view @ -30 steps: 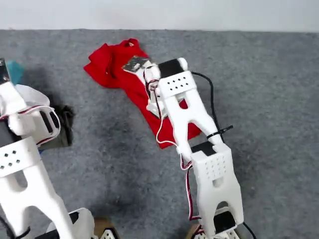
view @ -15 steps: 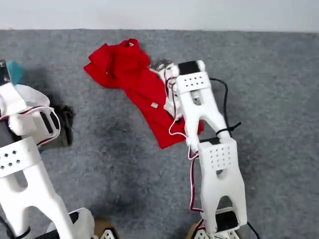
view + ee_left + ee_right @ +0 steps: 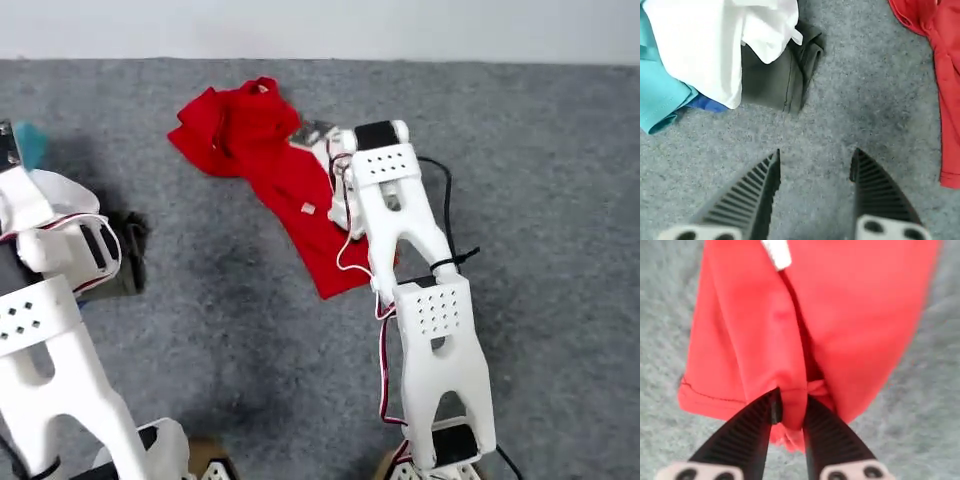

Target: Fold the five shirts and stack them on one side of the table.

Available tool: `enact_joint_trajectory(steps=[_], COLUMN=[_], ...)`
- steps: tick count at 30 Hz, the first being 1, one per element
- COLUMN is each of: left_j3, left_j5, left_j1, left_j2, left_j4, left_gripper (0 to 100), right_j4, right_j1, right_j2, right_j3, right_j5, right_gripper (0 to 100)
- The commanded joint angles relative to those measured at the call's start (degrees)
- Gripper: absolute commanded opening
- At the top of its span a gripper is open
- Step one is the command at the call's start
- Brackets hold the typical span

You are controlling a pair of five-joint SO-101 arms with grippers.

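Observation:
A crumpled red shirt (image 3: 255,150) lies at the back middle of the grey table, its long part running toward the front right. My right gripper (image 3: 790,412) is shut on a fold at the edge of the red shirt (image 3: 840,315), below a small white tag (image 3: 776,252). In the high view that arm (image 3: 385,190) covers the shirt's right side. My left gripper (image 3: 815,170) hangs open over bare carpet, short of a pile at the table's left with a white shirt (image 3: 705,45), a teal shirt (image 3: 657,100), a dark olive shirt (image 3: 775,80) and a blue one (image 3: 705,104).
The table (image 3: 540,150) is covered in grey carpet with wide free room at the right and the front middle. A pale wall runs along its far edge. The left arm (image 3: 60,250) stands over the pile at the left edge.
The right arm swung right, from over the shirt's collar end to its right edge, uncovering the white tag. The left arm and the pile kept still.

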Motion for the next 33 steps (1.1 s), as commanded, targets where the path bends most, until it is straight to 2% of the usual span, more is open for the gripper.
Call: enact_joint_trajectory(steps=[1,11,23,26,31,33], left_j3=[-0.2,0.1,4.4,4.4,4.4,4.4], left_j5=[-0.5,-0.4,-0.5,-0.5,-0.4,-0.4], left_j1=[0.4,0.4,0.4,0.4,0.4,0.4], left_j2=[-0.8,-0.7,-0.7,-0.7,-0.7,-0.7], left_j4=[1.1,1.0,0.4,-1.2,-2.5,-2.5], left_gripper=[22,22,22,22,22,22], right_j4=[2.6,2.6,2.5,2.5,2.2,2.2], right_j1=[-2.4,-20.1,-35.3,-33.6,-23.4,-21.1], right_j2=[-6.8,-35.3,-70.1,-74.3,-74.5,-74.2], right_j3=[-1.8,19.4,37.1,41.8,45.5,45.6], right_j5=[0.4,0.4,0.5,0.5,0.7,0.8], right_gripper=[0.9,0.9,0.9,4.8,29.2,33.2])
